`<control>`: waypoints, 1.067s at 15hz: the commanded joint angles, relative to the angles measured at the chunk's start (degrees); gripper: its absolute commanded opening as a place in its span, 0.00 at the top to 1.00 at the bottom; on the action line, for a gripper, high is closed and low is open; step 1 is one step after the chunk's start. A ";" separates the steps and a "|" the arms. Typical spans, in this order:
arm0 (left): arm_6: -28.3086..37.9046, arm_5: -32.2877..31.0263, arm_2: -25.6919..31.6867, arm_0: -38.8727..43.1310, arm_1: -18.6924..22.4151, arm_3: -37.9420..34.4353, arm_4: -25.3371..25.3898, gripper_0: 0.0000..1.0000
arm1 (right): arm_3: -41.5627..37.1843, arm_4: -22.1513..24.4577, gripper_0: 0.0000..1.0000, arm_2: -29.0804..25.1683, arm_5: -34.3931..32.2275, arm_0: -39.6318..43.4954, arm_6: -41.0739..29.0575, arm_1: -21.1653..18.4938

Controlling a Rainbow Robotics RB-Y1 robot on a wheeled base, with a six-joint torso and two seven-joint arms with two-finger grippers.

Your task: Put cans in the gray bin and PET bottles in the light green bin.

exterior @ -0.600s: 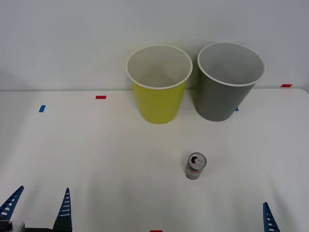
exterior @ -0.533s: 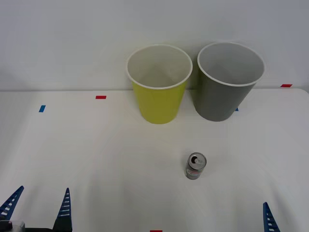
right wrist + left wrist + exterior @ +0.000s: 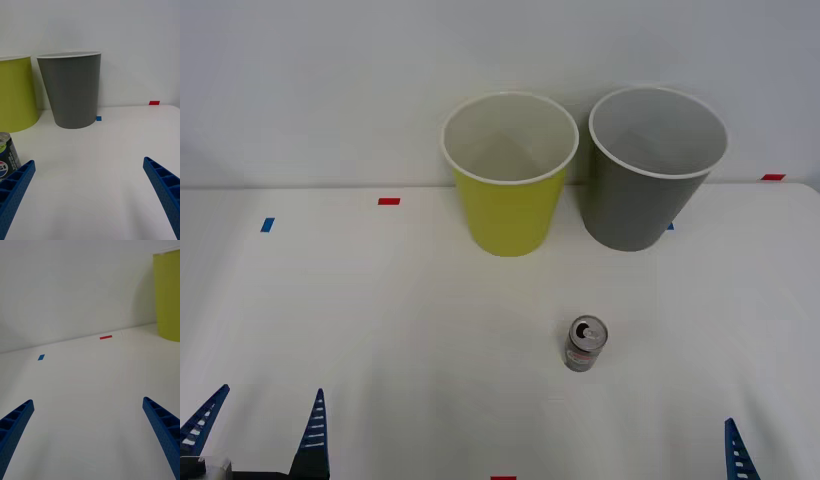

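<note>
From the front view, nothing has shifted against the pictures from a moment ago: the can stands upright on the white counter in the same spot, apart from both bins, and both claws sit where they were at the near edge. I take this to mean the task has not really begun; the can is yet to be picked up. The light green bin and the gray bin stand side by side at the back against the wall, both looking empty inside, with the gray one farther to the robot's right. The left claw shows two blue ribbed fingers spread wide at the near left; of the right claw a single finger rises at the near right. No PET bottle is visible on the counter.

The right wrist view adds the low side-on look: the right claw is spread wide and holds nothing, the can stands just beside one finger, outside the gap, its label partly readable. The gray bin rises straight ahead, the light green bin next to it. The bins' insides cannot be seen from here.

The left wrist view shows the left claw also spread and empty, facing bare counter with tape marks, and an edge of the light green bin.
</note>
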 commanded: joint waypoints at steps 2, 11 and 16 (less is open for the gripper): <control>0.00 0.00 0.00 0.00 0.00 0.00 0.00 0.00 | 0.00 0.00 0.00 0.00 0.00 0.00 0.00 0.00; 0.00 0.00 0.00 0.00 0.00 0.00 0.00 0.00 | 0.00 0.00 0.00 0.00 0.00 0.00 0.00 0.00; 0.00 0.00 0.00 0.00 0.00 0.00 0.00 0.00 | 0.00 0.00 0.00 0.00 0.00 0.00 0.00 0.00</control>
